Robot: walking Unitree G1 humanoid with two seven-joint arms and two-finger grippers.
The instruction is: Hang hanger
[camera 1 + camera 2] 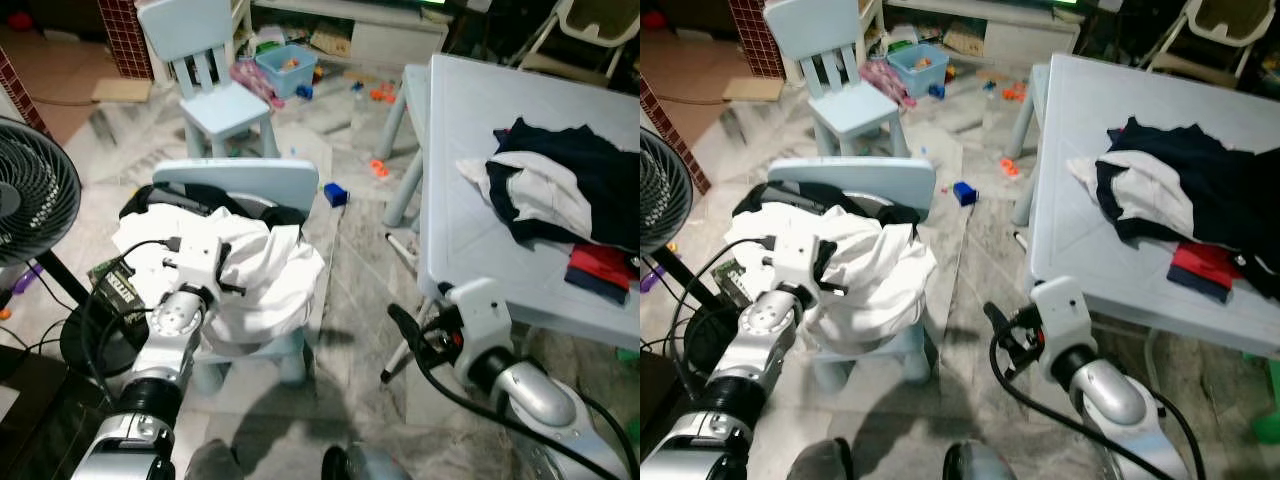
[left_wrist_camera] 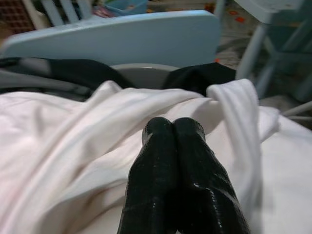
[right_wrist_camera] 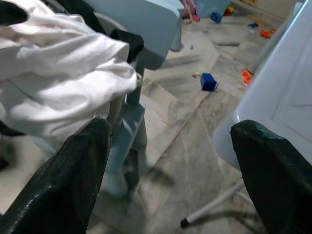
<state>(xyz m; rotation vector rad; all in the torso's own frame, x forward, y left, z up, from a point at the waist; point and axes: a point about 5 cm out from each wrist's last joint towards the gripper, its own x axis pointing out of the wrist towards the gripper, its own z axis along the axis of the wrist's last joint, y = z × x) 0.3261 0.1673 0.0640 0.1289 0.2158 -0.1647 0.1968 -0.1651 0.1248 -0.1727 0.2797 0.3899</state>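
Note:
A small light blue chair (image 1: pixel 240 180) in front of me carries a heap of white cloth (image 1: pixel 265 275) over a black garment (image 1: pixel 160 200). A grey curved piece (image 2: pixel 141 73), perhaps a hanger, pokes out under the clothes by the chair back. My left gripper (image 2: pixel 173 127) rests on top of the white cloth, shut, with nothing visible between its fingers. My right gripper (image 3: pixel 170 161) hangs open and holds nothing, high above the floor in the gap between the chair and the table (image 1: pixel 470 230).
The pale table on the right holds dark and white clothes (image 1: pixel 560 185) and a red item (image 1: pixel 600 265). A black fan (image 1: pixel 30 190) stands at the left. Behind are a second small chair (image 1: pixel 215 90), a blue bin (image 1: pixel 285 68) and a blue block (image 1: pixel 335 193) among scattered toys.

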